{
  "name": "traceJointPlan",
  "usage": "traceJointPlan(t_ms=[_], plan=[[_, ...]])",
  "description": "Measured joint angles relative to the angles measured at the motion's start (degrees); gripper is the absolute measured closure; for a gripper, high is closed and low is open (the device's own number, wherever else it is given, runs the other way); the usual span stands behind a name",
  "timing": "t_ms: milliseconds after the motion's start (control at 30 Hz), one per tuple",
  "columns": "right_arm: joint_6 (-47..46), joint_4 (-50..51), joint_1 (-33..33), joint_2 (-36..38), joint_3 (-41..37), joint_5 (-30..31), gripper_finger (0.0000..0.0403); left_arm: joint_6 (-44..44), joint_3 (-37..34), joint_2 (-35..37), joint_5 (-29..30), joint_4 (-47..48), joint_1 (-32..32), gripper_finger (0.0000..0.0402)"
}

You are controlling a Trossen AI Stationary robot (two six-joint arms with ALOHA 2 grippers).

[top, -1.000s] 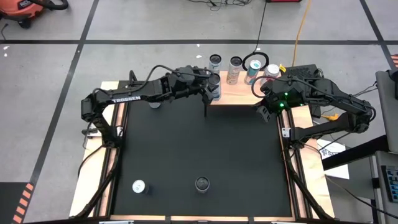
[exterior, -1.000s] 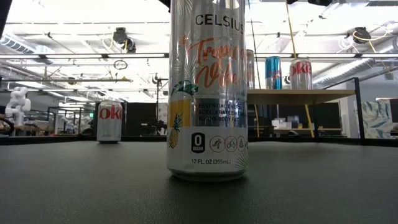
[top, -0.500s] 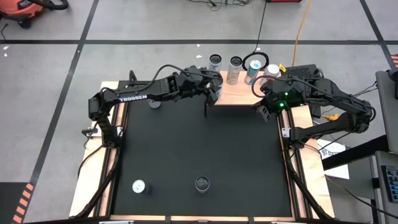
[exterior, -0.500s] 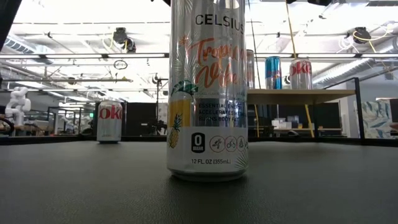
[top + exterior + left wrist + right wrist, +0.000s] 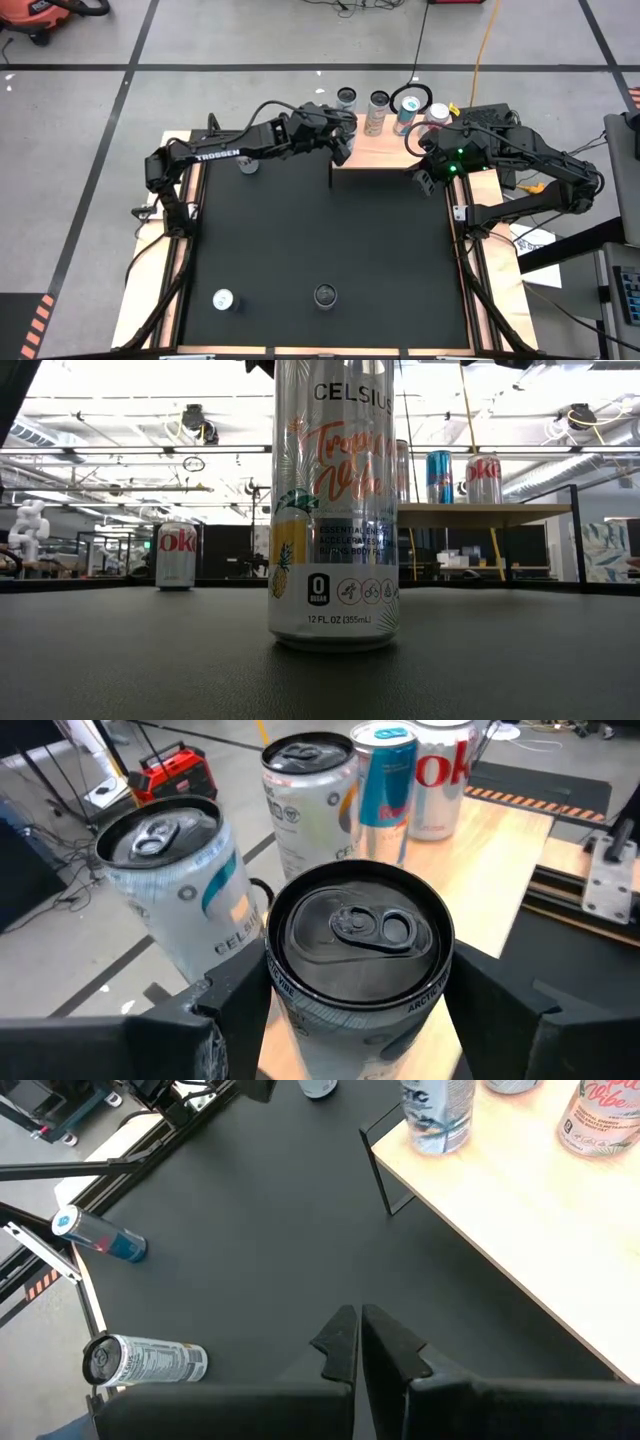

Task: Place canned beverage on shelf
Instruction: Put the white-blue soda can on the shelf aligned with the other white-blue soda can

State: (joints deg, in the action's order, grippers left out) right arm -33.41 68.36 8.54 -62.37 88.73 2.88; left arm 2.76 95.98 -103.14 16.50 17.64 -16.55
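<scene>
**Robot:** Since a second ago my left arm has swung a little further in over the light-wood shelf with the black metal edge [image 5: 385,150], toward its far left corner, taking the can along.

**Observer:** So you have it?

**Robot:** Yes. My left gripper [image 5: 358,1010] has its fingers clamped on both sides of the black-rimmed, dark-topped aluminium can [image 5: 358,935], upright over the wood by the shelf's left edge. I cannot tell whether its base touches the wood. My right gripper [image 5: 358,1340], fingers pressed together, waits over the black mat [image 5: 320,240] near the shelf's right front corner.

**Observer:** What worries you?

**Robot:** Crowding. A white-and-teal can [image 5: 165,890] stands just beside my outer finger. If I spread my fingers wide, or drift sideways as I lower, I judge I could nudge it over. It stands by the far edge and might roll off.

**Observer:** And your own can?

**Robot:** It sits close to the left edge. Released while tilted or not fully down, it might rock and tip onto the mat.
</scene>
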Motion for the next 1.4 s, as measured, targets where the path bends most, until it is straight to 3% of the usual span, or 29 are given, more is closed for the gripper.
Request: traceJointPlan(t_ms=[600,1400], plan=[[0.0,0.0,0.0,0.0,0.0,0.0,0.0403,-0.2,0.0,-1.3,-2.0,-2.3,-0.1,0.0154],[0.0,0.0,0.0,0.0,0.0,0.0,0.0403,-0.5,0.0,-1.0,0.6,0.8,-0.3,0.0154]])
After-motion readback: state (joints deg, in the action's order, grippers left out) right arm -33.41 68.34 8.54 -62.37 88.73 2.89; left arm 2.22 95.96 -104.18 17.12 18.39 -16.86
